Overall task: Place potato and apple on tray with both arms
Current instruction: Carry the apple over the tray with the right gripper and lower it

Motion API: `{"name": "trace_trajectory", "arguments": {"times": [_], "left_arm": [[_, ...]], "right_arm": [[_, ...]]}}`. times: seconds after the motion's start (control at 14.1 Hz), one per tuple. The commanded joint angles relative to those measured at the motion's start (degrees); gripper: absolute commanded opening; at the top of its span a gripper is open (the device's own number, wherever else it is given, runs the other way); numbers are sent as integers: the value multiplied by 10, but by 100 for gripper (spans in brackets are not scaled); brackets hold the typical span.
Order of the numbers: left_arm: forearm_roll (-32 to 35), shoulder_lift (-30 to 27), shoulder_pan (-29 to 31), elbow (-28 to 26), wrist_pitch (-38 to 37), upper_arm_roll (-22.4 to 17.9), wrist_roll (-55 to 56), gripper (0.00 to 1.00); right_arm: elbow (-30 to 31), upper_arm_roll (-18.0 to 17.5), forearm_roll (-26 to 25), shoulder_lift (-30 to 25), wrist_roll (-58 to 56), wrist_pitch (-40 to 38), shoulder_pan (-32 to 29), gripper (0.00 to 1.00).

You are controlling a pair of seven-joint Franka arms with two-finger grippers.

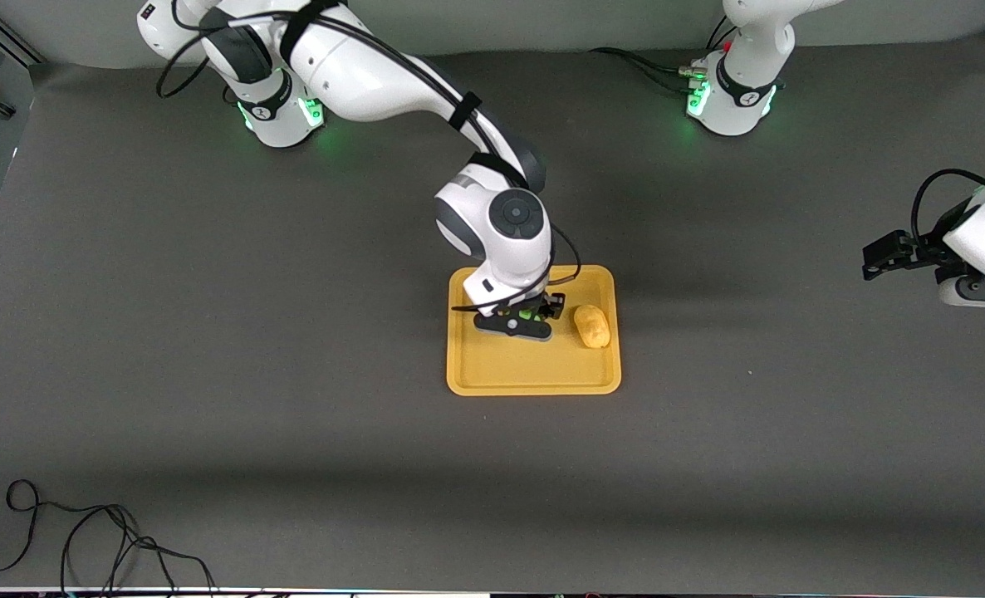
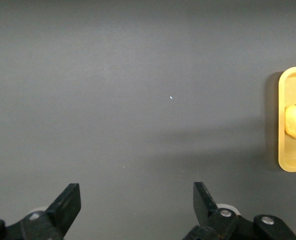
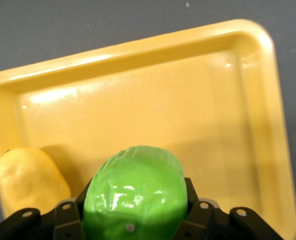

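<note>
Our right gripper (image 1: 529,316) is clamped on the apple (image 3: 134,192), its fingers pressing the green ball from either side, and it hangs low over the tray (image 1: 534,378). Just beside it, toward the left arm's end of the table, the potato (image 1: 591,325) already lies on the tray floor, close to the rim. Beneath the apple the tray floor is bare.

What we judge could go wrong: the apple is round, so if we let go while it is above the floor it may roll, bump the potato or run to the low rim and over it. The potato sits close enough that spreading fingers could also nudge it.

Our right arm reaches from its base out across the table, elbow high, wrist bent straight down over the tray. Our left arm waits, drawn back at its own end of the table, well apart from the tray; the left gripper (image 2: 138,212) hangs over bare tabletop with its fingers spread and nothing between them.
</note>
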State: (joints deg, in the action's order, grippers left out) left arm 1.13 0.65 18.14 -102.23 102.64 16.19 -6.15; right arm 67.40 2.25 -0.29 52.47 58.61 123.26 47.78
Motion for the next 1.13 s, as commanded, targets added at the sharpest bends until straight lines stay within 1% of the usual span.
{"name": "trace_trajectory", "arguments": {"times": [0.0,0.07,0.14,0.21,0.28,0.35,0.43,0.57,0.64,0.71,0.85,0.92,0.99,1.06], "left_arm": [[-6,-31,-3,-10,-31,-17,-15,100],[-6,-37,-34,-8,-32,-55,-15,100],[-6,-42,-89,-4,-34,-108,-15,100],[-7,-49,-120,-2,-45,-141,-15,100],[-7,-57,-124,1,-59,-144,-15,100],[-5,-65,-129,2,-67,-145,-16,100],[-4,-71,-138,2,-69,-147,-16,100],[-3,-73,-165,1,-69,-151,-14,100],[-3,-73,-173,2,-69,-158,-15,100],[-3,-74,-177,1,-70,-161,-15,100],[-3,-76,-179,3,-70,-163,-16,100],[-2,-76,-187,4,-70,-173,-17,100],[0,-75,-207,8,-70,-197,-17,100],[0,-75,-212,7,-69,-206,-19,100]], "right_arm": [[-27,9,-10,35,18,25,12,54],[-27,9,-10,42,18,32,12,54],[-26,10,-16,47,17,37,13,55],[-25,10,-34,51,18,46,12,55],[-21,10,-39,54,19,55,12,55],[-19,10,-39,55,20,60,12,73],[-19,9,-38,55,35,61,10,99],[-24,8,-37,46,54,57,10,100],[-25,7,-36,27,54,43,9,100],[-27,7,-36,8,53,13,9,100],[-29,7,-28,-42,51,-54,4,100],[-29,8,-21,-71,49,-85,-1,100],[-28,8,-20,-99,48,-111,-8,100],[-24,11,-21,-127,47,-130,-11,100]]}}
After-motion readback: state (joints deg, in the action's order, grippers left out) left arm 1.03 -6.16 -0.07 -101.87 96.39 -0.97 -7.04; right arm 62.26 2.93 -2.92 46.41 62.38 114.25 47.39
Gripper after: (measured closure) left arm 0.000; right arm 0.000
